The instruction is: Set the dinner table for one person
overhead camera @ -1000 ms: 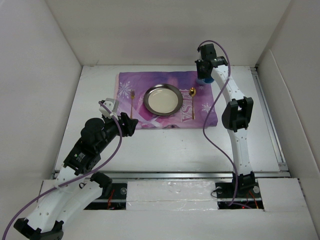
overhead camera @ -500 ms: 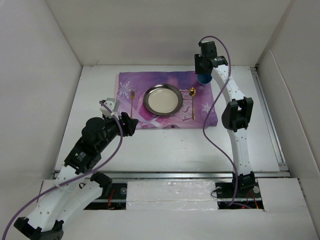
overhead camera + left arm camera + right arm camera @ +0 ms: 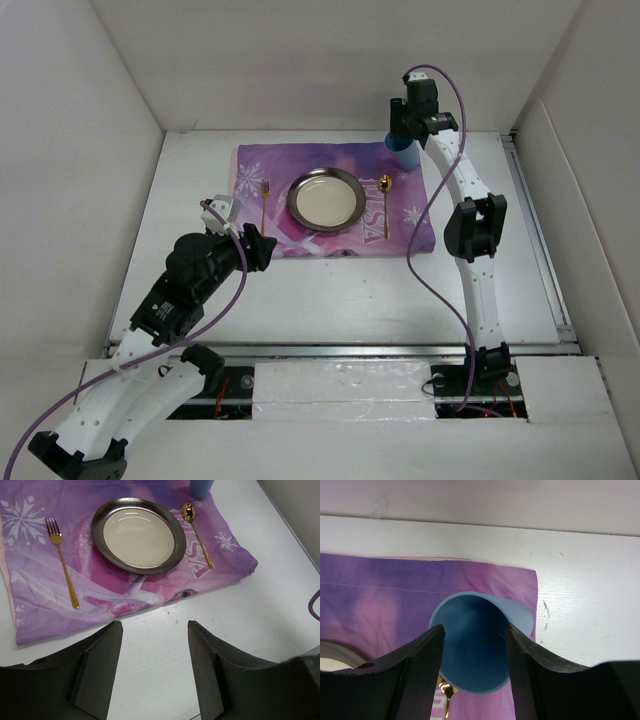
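White tabletop fills most of my overhead view: the dinner table (image 3: 330, 290) lies beneath both arms, bare under my left gripper (image 3: 155, 627) and covered farther out by a purple snowflake mat (image 3: 45, 605). The left gripper hangs over the bare white, just short of the mat's near edge, with its fingers spread wide and nothing between them. Ahead of it on the mat I see a metal plate (image 3: 138, 535) with a cream centre. A gold fork (image 3: 62, 562) lies to the left of the plate and a gold spoon (image 3: 188, 512) to the right, each apart from the rim. Beyond the spoon's bowl, at the mat's far right corner, a blue cup (image 3: 475, 650) is tilted, mouth leaning to the left.

My right gripper (image 3: 474, 627) is directly over that cup. Its fingers are apart. On the wrist camera the cup's rim shows past the outer side of each finger, so the cup sits below the gap, not pinched in it. Just beyond this gripper the mat ends and a strip of bare table runs to the white back wall (image 3: 470, 500).
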